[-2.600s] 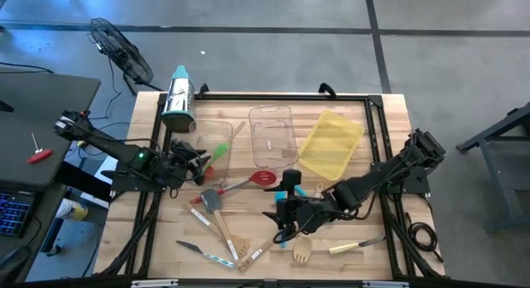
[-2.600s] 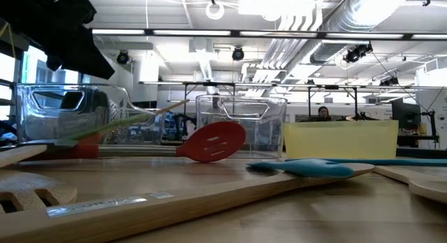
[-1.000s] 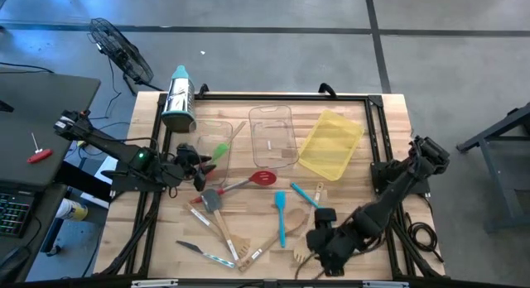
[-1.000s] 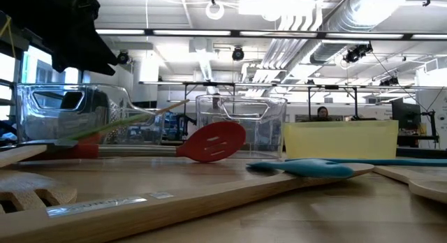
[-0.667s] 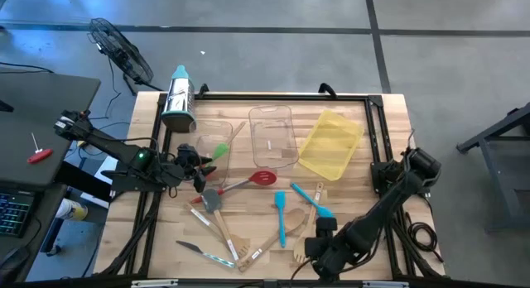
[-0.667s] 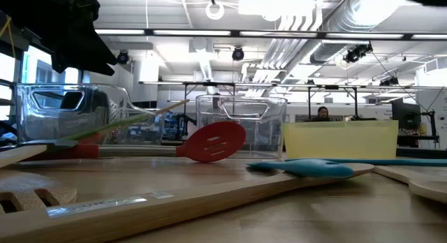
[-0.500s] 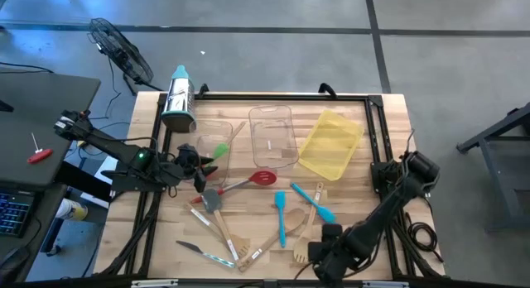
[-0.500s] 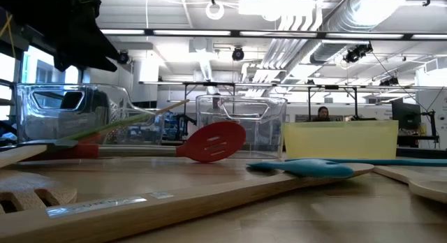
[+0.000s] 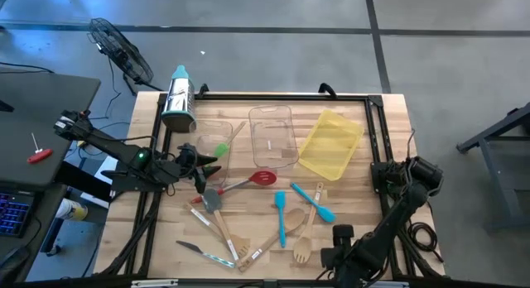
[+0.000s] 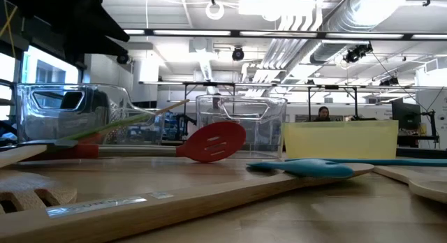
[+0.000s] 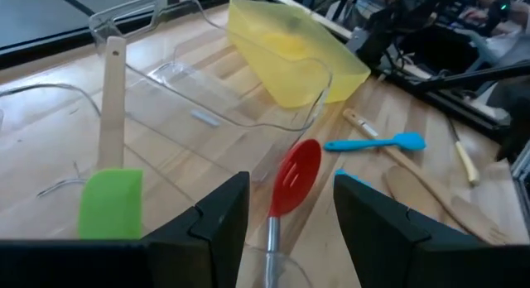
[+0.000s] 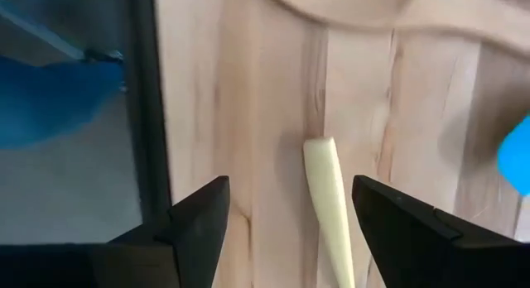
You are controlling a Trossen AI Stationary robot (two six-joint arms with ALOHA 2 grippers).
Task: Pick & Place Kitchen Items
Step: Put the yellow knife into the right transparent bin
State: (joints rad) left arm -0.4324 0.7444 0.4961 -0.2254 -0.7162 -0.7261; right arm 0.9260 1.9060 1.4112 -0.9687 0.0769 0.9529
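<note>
The right gripper sits at the lower edge of the high view, fingers apart over a cream handle, grasping nothing. The left gripper, at centre left, is released above the red spoon.

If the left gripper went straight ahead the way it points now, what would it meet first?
Probably the red spoon: its bowl lies ahead, between the open fingers of the left gripper. Depth is hard to judge here.

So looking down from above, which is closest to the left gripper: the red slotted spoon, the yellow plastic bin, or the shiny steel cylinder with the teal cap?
From the left gripper:
1. Red slotted spoon, just beside it.
2. Steel cylinder, at the table's back left.
3. Yellow bin, farthest, toward the right.
</note>
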